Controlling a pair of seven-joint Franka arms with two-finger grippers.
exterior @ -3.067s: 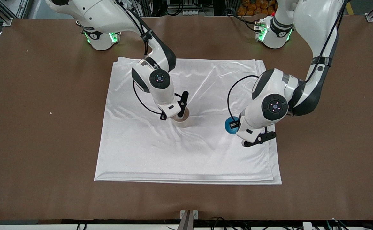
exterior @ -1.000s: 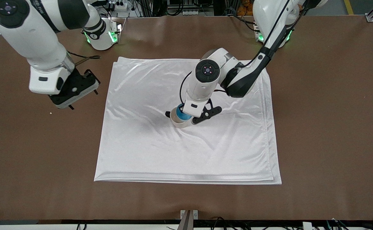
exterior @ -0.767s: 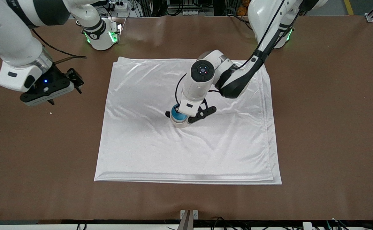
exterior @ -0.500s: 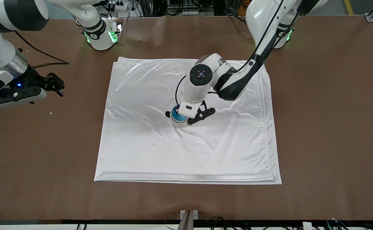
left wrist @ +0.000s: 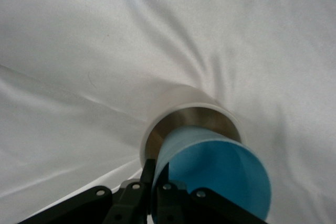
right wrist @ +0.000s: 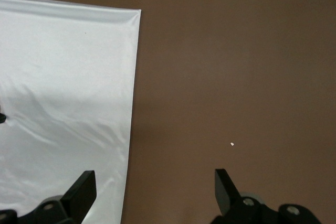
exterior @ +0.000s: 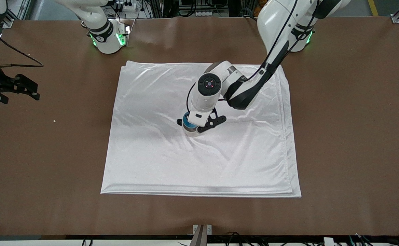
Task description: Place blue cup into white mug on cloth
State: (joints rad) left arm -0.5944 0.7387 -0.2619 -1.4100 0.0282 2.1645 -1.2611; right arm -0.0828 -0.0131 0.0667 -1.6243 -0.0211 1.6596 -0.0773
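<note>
The left gripper (exterior: 199, 124) grips the blue cup (left wrist: 212, 174) by its rim, tilted, its base already inside the white mug (left wrist: 191, 114) directly beneath, mid-cloth (exterior: 151, 153). The right gripper (right wrist: 152, 187) waits spread open over the table's edge at the right arm's end.

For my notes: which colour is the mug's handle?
Black; the handle of the mug shows best in the front view.

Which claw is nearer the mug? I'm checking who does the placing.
Left. The left claw holds the cup in the mug; the right claw waits over bare table, off the cloth.
</note>
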